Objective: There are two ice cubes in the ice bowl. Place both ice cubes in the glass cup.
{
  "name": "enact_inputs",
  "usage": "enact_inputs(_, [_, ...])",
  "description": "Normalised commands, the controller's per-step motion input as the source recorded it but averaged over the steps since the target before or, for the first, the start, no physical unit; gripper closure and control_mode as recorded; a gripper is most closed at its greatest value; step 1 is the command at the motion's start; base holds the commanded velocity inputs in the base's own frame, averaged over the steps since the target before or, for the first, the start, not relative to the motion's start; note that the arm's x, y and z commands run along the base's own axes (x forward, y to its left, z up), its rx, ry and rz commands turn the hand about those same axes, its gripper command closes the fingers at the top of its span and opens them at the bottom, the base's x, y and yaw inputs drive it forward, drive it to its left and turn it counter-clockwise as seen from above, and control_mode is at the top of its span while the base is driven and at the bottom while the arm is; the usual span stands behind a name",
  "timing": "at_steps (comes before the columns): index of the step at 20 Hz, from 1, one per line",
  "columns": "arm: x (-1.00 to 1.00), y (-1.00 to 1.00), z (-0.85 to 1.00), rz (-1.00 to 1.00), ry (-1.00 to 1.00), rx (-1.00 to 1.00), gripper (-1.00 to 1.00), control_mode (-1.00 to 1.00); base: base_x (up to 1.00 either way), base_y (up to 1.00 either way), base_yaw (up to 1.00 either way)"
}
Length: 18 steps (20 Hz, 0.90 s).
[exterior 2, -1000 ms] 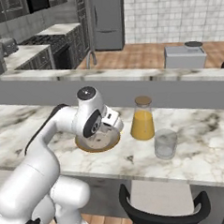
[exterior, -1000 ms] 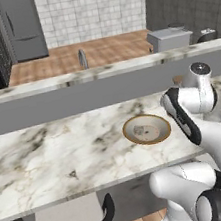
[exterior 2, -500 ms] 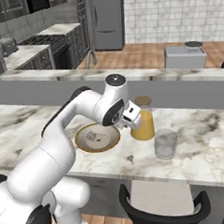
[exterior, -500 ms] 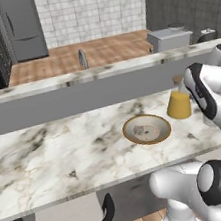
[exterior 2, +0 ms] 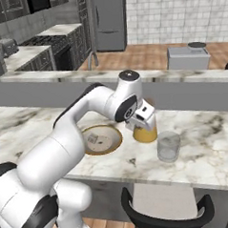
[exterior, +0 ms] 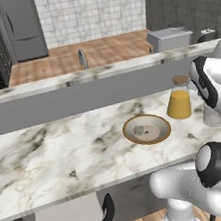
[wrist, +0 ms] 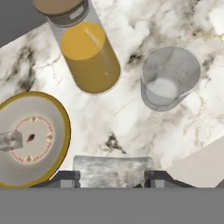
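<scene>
over the last second the arm has swung right, from above the bowl (exterior: 147, 129) toward the glass (wrist: 169, 78); the end effector (wrist: 113, 174) now hangs over the counter (exterior: 63, 150) between the two, in front of the juice jar (exterior 2: 145, 130) in the right base view. the hand view shows a pale grey block between the two finger tips, spanning the gap. judged to be one ice cube (wrist: 113, 170), so the end effector is clenched on it, carrying it. the other cube (wrist: 9, 141) sits in the bowl, at the left edge of the hand view, on the grey inside near the red-ringed centre. the glass stands upright on the counter, right of the juice jar and near it but apart, and looks empty, though a clear cube inside would be hard to tell. meaning for the task: first cube is lifted out and in transit, not yet delivered; second not started. step in hand: carry to the glass. next move needs the end effector centred over the glass mouth before letting go, since the mouth is narrow and the cube could bounce off the rim onto the counter. the jar stands close beside the path; a wide swing could knock it.
</scene>
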Motion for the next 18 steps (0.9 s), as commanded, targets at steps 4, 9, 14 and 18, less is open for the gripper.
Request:
enact_inputs(4, [0.00,-0.34,-0.12,-0.04,0.00,-0.03,1.00,-1.00,0.00,0.00,0.00])
enact_inputs(9, [0.05,-0.27,-0.02,-0.01,0.01,0.03,1.00,-1.00,0.00,0.00,0.00])
enact_inputs(14, [0.07,-0.47,-0.01,0.00,0.00,0.00,1.00,-1.00,0.00,0.00,0.00])
enact_inputs(18, [0.00,-0.49,-0.01,0.00,0.00,0.00,1.00,-1.00,0.00,0.00,0.00])
